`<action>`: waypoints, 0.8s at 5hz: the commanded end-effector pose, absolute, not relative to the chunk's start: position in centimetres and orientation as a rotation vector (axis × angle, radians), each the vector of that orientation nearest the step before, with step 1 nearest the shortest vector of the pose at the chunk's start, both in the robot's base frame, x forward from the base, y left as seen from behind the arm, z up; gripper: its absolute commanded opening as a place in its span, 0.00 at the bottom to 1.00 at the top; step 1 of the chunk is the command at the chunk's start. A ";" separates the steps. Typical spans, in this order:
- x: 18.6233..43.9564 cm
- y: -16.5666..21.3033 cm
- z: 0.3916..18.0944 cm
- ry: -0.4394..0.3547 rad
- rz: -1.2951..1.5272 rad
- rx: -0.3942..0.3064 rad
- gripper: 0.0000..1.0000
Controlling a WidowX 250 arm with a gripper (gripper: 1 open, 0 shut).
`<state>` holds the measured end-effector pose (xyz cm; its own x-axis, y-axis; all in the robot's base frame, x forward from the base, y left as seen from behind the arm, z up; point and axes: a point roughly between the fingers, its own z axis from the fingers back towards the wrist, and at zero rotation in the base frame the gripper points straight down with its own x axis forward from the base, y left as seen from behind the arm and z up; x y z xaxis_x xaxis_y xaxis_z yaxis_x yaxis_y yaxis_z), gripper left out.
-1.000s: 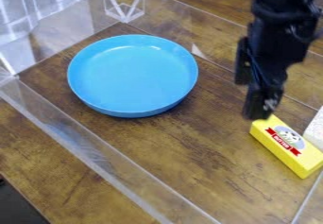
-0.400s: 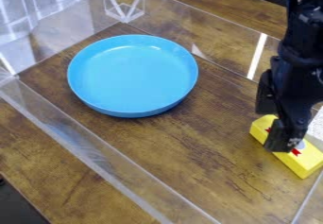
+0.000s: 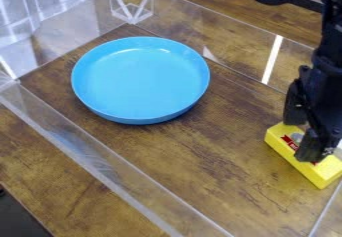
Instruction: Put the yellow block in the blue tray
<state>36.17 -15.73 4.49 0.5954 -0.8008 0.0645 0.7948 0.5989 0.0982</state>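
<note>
The yellow block lies on the wooden worktop at the near right, close to the right edge of the view, lying at a slant with one corner towards me. Its red label shows only in a sliver, because the black arm comes straight down over it. The gripper points down and sits right at the block, its dark fingers standing wide apart and low around the block's top. From where I stand I cannot tell whether the fingers touch the block; they are not pinching it.

The blue tray sits well apart from the block, over to the left and a little farther back, flat on the worktop. It is round, shallow and bright, with a raised rim, and far wider than the block.

A clear plastic wall runs round the worktop; its near edge cuts across the lower left, and its far panel rises behind the tray and catches a streak of light near the arm.
</note>
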 end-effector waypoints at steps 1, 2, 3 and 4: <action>36.2 -17.1 6.4 -0.160 -0.939 0.061 1.00; 35.7 -17.5 6.3 -0.150 -0.942 0.062 1.00; 35.1 -17.3 5.0 -0.140 -0.966 0.059 1.00; 34.6 -17.1 3.7 -0.132 -0.992 0.058 1.00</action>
